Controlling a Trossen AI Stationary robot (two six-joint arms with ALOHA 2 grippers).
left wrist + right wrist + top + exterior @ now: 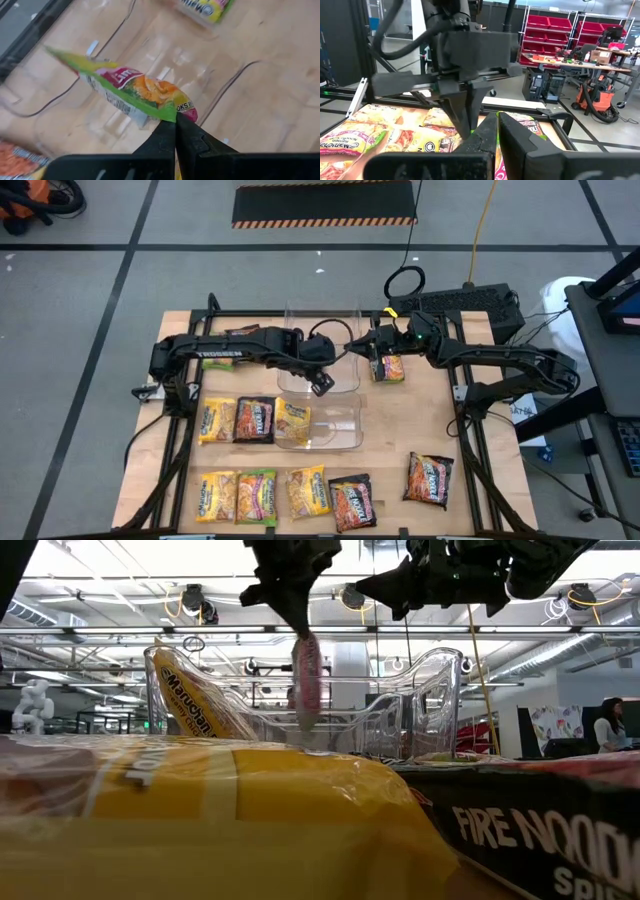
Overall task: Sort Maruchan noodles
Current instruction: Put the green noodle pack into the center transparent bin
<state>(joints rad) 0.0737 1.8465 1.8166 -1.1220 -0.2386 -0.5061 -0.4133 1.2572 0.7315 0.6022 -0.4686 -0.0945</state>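
My left gripper is shut on a green-yellow Maruchan packet above the clear bins in the middle of the table. In the low view the packet hangs edge-on below it. My right gripper stands level just to the right of the far bin, its fingers together. Right beside it shows a yellow-red packet. Other packets lie flat on the table in two rows. My left gripper pinches one corner of the packet between its two fingers, which slant steeply down from above. The packet hangs below the fingers, lifted clear of the table, with its long side trailing away from the held corner. Whether my right gripper touches the packet beside it, I cannot tell.
Two clear bins stand mid-table, the far one and the near one, where a yellow packet leans against the wall. A single packet lies near the right front. The two arms stand close together over the far bin.
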